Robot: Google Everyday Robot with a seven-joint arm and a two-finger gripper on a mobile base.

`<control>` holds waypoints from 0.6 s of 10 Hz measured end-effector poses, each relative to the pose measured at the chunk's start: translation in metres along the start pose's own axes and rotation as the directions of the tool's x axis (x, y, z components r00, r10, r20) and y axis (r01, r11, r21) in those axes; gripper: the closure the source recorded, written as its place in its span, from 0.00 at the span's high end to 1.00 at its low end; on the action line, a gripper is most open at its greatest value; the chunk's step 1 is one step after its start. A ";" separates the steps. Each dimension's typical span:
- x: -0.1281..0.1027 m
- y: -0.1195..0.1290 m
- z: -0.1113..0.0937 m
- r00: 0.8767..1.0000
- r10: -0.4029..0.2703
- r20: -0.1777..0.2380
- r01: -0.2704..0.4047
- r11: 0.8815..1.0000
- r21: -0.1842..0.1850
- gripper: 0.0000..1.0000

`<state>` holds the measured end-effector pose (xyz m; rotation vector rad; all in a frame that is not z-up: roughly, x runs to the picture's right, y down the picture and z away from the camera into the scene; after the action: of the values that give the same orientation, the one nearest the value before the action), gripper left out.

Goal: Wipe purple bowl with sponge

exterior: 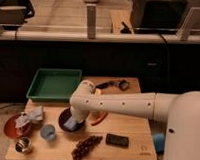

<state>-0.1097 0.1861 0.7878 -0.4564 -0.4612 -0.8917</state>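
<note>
The purple bowl [63,121] sits on the wooden table, left of centre, with most of its rim showing. My white arm reaches in from the right, and the gripper [74,119] points down into the bowl. It is shut on the sponge [70,125], a small light-blue block pressed against the bowl's inside. The gripper hides most of the bowl's interior.
Behind the bowl lies a green tray [53,85]. A pale cloth [32,115] lies over a reddish-brown plate [11,126] at the left. A blue cup [47,133], a metal cup [23,144], grapes [87,142], a black block [117,140] and a red pepper [99,117] stand nearby.
</note>
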 end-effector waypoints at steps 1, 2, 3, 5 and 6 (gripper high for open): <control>0.003 -0.003 -0.001 1.000 0.008 -0.012 -0.008 1.000 0.005 0.01; 0.004 -0.010 -0.001 1.000 0.008 -0.021 -0.008 1.000 0.013 0.01; 0.003 -0.018 -0.001 1.000 0.006 -0.020 -0.006 1.000 0.029 0.01; 0.000 -0.030 -0.004 1.000 0.011 0.003 -0.011 0.995 0.104 0.01; -0.002 -0.034 -0.004 1.000 0.002 0.018 -0.004 0.991 0.132 0.01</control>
<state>-0.1377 0.1661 0.7898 -0.3444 -0.5325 -0.8488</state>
